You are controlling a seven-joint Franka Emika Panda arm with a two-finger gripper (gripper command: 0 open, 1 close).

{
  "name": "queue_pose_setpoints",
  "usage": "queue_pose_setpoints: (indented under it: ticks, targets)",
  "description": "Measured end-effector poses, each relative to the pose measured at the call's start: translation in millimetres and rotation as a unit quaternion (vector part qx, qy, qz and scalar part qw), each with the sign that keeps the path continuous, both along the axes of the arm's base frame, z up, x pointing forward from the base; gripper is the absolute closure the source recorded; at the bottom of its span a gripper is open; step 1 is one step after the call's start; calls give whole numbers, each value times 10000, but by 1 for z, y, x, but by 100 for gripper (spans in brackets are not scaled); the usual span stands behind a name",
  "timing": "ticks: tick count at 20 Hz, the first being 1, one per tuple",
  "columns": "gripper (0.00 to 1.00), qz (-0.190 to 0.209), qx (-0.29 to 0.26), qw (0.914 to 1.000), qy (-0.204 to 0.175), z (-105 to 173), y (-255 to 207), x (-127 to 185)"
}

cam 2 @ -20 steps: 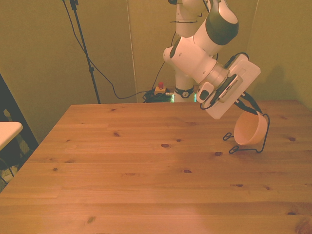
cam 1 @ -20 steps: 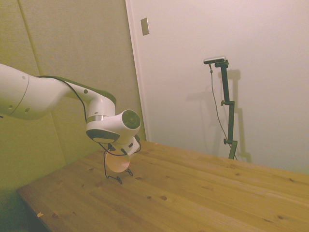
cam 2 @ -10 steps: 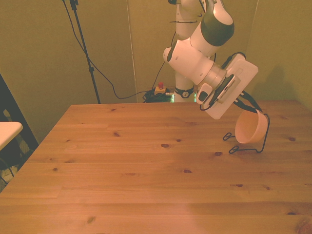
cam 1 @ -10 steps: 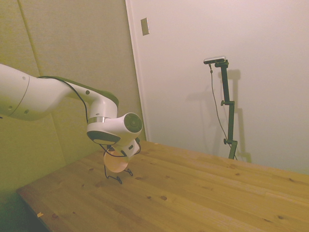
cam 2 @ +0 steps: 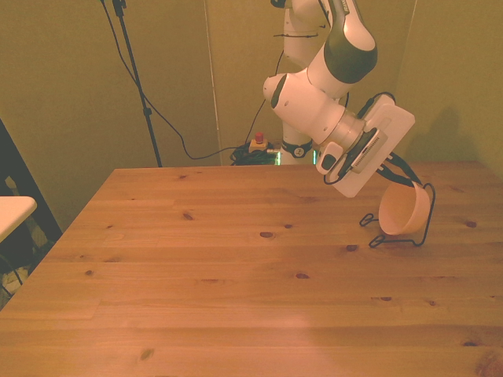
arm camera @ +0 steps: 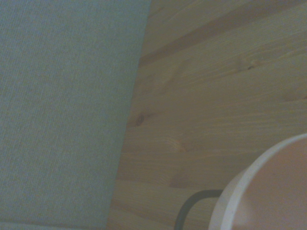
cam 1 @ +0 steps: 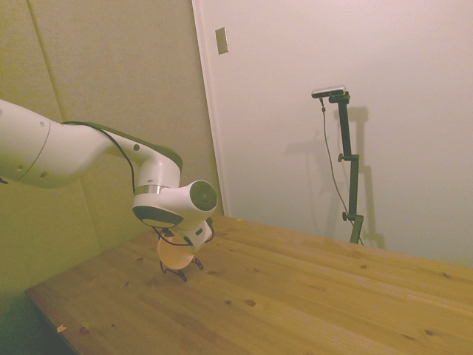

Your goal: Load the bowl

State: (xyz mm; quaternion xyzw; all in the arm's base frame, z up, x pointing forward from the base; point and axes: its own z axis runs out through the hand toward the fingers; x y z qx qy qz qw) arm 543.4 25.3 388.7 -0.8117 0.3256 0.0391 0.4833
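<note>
The pale pink bowl (cam 2: 403,213) hangs tilted on its edge, its opening facing the front view's left, inside the thin black wire rack (cam 2: 425,222) at the table's right side in the front view. My gripper (cam 2: 401,180) reaches down from above and is shut on the bowl's upper rim. From the side, the bowl (cam 1: 176,255) shows just below the white hand, low over the rack's feet (cam 1: 180,275). Up close in the wrist view, the bowl's rim (arm camera: 268,191) and a bend of rack wire (arm camera: 188,211) are visible.
The wooden table (cam 2: 236,275) stretches wide toward the front view's left and front. A padded wall panel (arm camera: 62,110) runs along the table edge close to the rack. A red button box (cam 2: 257,144) and cables lie behind the table.
The arm has sunk a little and the hand has tilted, bringing the bowl lower into the wire rack. The rack has stayed where it was.
</note>
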Motion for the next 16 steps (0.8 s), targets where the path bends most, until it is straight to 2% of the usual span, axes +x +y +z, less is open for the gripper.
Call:
queue_pose_setpoints:
  ticks: [1, 2, 16]
  targets:
    - [100, -14, 6, 10000, 12, -2, -1, 0]
    - [0, -42, 14, 10000, 20, -4, -3, 1]
    - [0, -52, 64, 9999, -82, -2, -9, -2]
